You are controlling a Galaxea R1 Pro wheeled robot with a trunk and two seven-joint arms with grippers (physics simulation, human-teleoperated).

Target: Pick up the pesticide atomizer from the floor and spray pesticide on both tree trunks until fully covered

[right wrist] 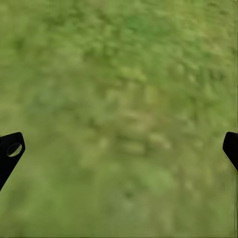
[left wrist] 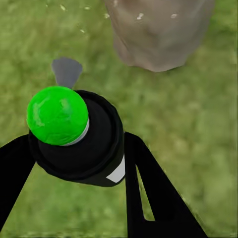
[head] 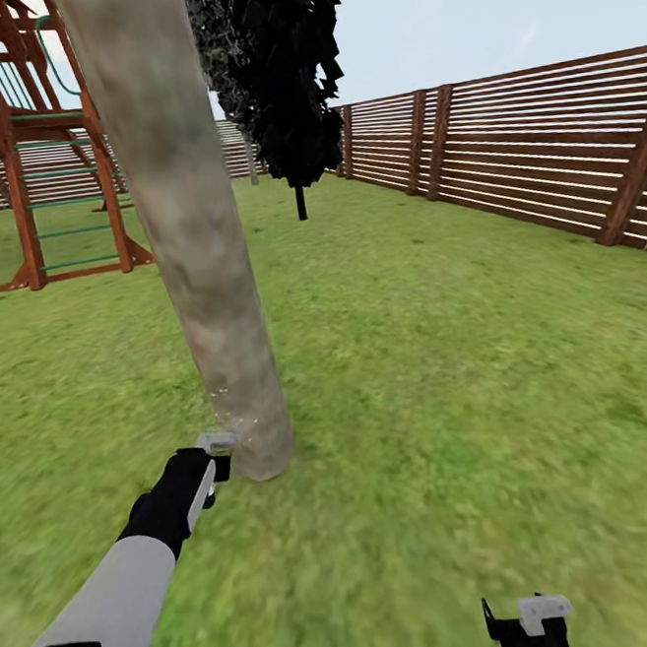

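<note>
A thick pale mottled tree trunk [head: 192, 237] rises from the grass floor [head: 447, 371] just ahead of me, leaning slightly left. My left gripper [head: 211, 468] is shut on the pesticide atomizer [head: 217, 442], whose grey nozzle sits right at the trunk's base. A few white specks dot the bark there. In the left wrist view the atomizer [left wrist: 79, 144] is a black bottle with a bright green cap, clamped between my black fingers [left wrist: 148, 188], with the trunk [left wrist: 158, 29] close beyond it. My right gripper [head: 531, 625] hangs open low over the grass, its fingertips [right wrist: 10, 151] far apart.
A near-black cypress [head: 285, 80] stands behind the trunk. A brown wooden play frame [head: 39, 143] is at the back left. A slatted wooden fence [head: 524, 146] runs along the right and rear. Open lawn stretches to the right of the trunk.
</note>
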